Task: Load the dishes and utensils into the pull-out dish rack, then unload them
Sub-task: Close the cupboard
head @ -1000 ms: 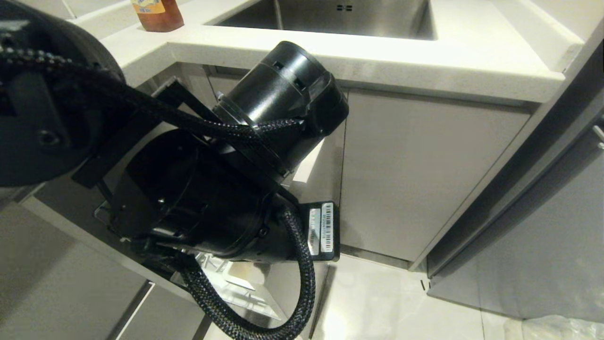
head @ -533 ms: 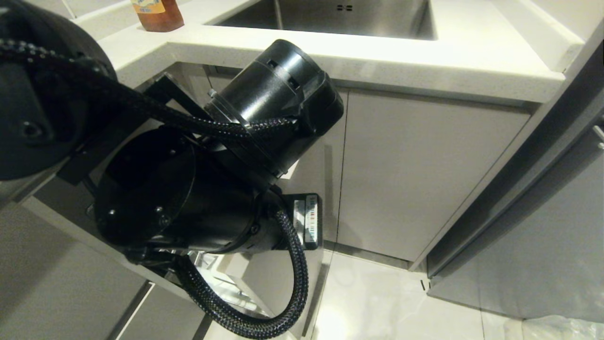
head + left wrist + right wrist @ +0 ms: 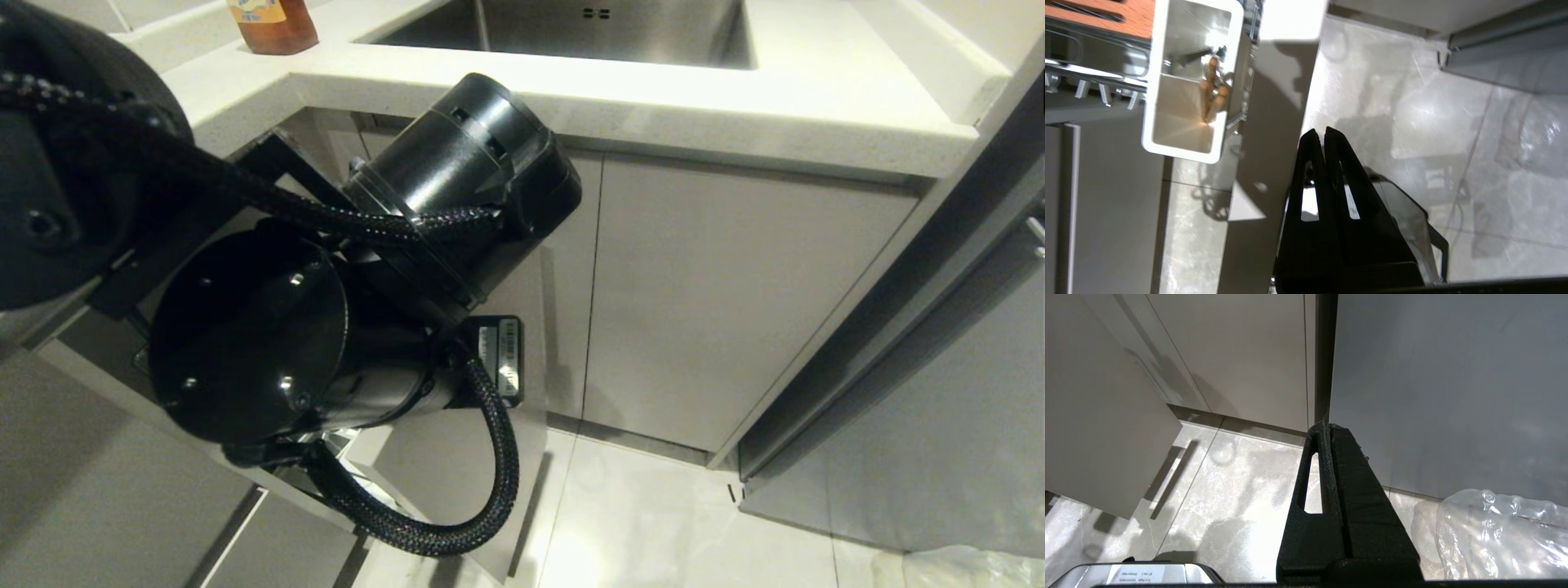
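**Left arm hanging over the pulled-out rack, both pincers empty**

The left arm (image 3: pixel 343 327) is filling the left half of the head view, its black joints and braided cable sitting in front of the pale cabinet doors (image 3: pixel 718 302) under the white countertop (image 3: pixel 620 98). In the left wrist view, the left gripper (image 3: pixel 1318 132) is pointing down at the glossy floor tiles (image 3: pixel 1404 114), its two black fingers pressed together and holding nothing. It is hanging just beside the pale-grey front panel (image 3: pixel 1267 134) of the pull-out dish rack. On the far side of that panel, the white utensil box (image 3: pixel 1186 77) is sitting in the rack, and the light-wood chopsticks (image 3: pixel 1211 92) are standing inside it. The slotted wood strip (image 3: pixel 1133 14) and chrome wire prongs (image 3: pixel 1094 90) are showing next to the box. The plate, bowl and spoon cannot be made out.

The right gripper (image 3: pixel 1326 425) is idling low near the floor, fingers closed on nothing, with crinkled clear plastic (image 3: pixel 1498 535) lying nearby.
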